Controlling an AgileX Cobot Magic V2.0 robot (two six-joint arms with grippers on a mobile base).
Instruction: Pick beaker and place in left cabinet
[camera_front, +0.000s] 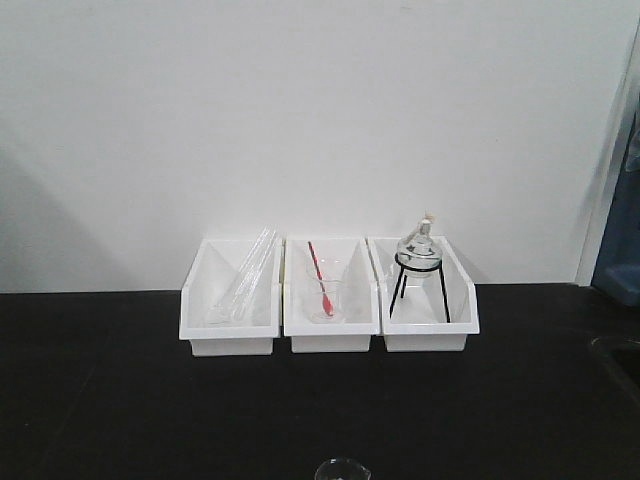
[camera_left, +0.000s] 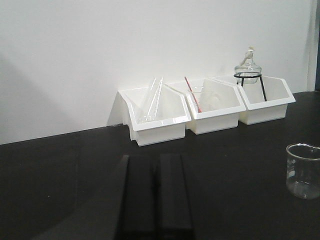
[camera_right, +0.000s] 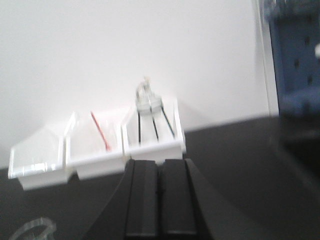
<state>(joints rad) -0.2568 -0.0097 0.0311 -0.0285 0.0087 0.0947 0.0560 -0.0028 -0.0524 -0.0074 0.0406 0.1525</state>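
Reaching for the beaker (camera_left: 303, 170) looks like the step in hand: it stands alone on the black bench (camera_left: 60, 170), off to the right of the left gripper (camera_left: 156, 160) and apart from it. That gripper and the right gripper (camera_right: 160, 162) both have fingers pressed together, holding nothing. Next, one must open and straddle the beaker. White bins (camera_left: 157, 131) stand well behind, no obstacle; no cabinet shows.

- No legible text, label, brand, number or sign in any of the three views.
- Beaker (camera_left: 303, 171): any scale on the glass too faint to read.
- White bins (camera_front: 330, 330): plain fronts, nothing printed.
- Right wrist view: blurred, nothing readable on blue panel (camera_right: 295, 65) at right edge.
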